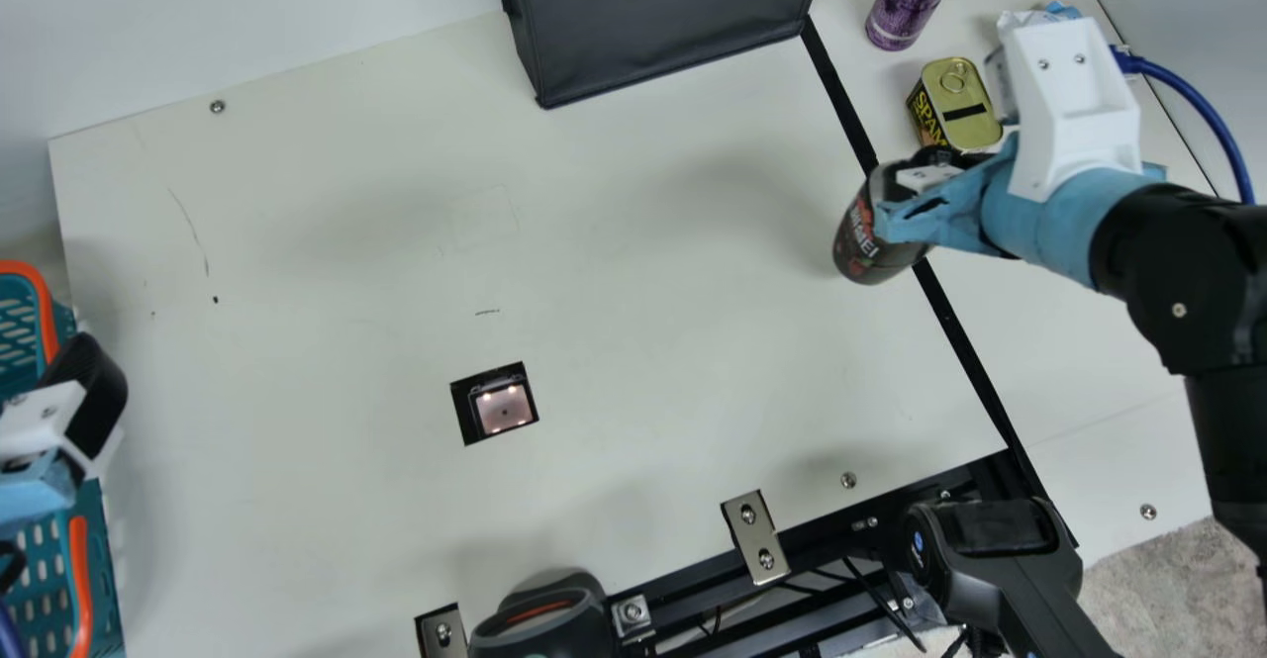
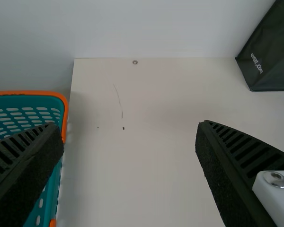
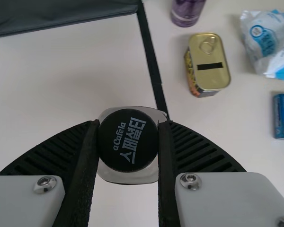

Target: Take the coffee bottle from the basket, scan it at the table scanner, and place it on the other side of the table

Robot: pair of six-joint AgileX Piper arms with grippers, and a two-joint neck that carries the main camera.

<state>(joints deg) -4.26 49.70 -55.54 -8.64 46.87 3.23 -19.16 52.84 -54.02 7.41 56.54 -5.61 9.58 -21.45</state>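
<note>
The coffee bottle is clasped between the right fingers

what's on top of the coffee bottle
A round black cap with pale lettering is on top of the coffee bottle, between the two fingers of the right hand. The bottle's mouth can't be seen because the cap covers it.
</note>
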